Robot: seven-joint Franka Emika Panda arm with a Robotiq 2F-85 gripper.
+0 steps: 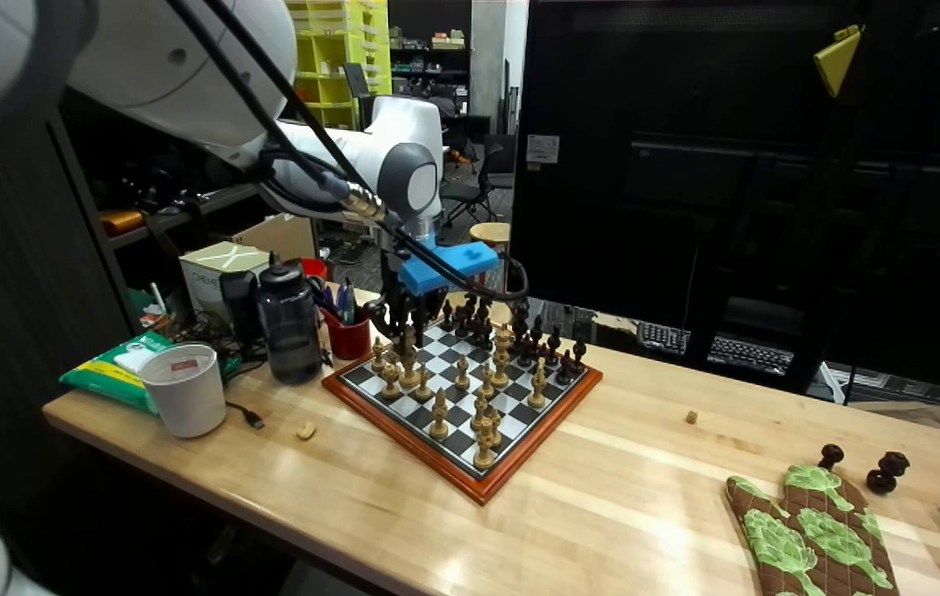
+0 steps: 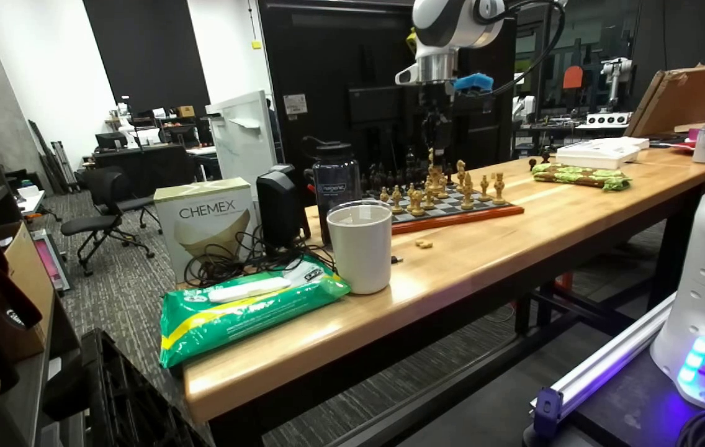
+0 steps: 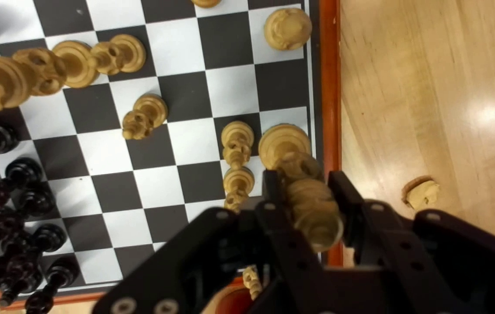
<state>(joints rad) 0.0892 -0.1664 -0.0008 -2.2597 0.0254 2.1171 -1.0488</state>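
My gripper (image 3: 305, 175) points down over the chessboard (image 3: 330, 87) near one edge. Its fingers are closed in on both sides of a tall light wooden chess piece (image 3: 284, 144), with no clear gap showing. The piece stays upright; its base is lifted clear of the board. In an exterior view, the gripper (image 1: 410, 327) is over this piece (image 1: 410, 364) at the board's side nearest the red pen cup. A smaller light piece (image 3: 237, 139) stands beside it. Several other light pieces (image 1: 439, 414) stand about the board. Dark pieces (image 1: 532, 343) crowd the opposite side.
Near the gripper stand a red pen cup (image 1: 347, 338) and a dark bottle (image 1: 288, 323). A white cup (image 1: 184, 393), green packet (image 2: 247, 310) and Chemex box (image 2: 206, 217) stand beyond. A small light fragment (image 3: 422, 192) lies beside the board. A patterned mitt (image 1: 809, 530) lies farther along.
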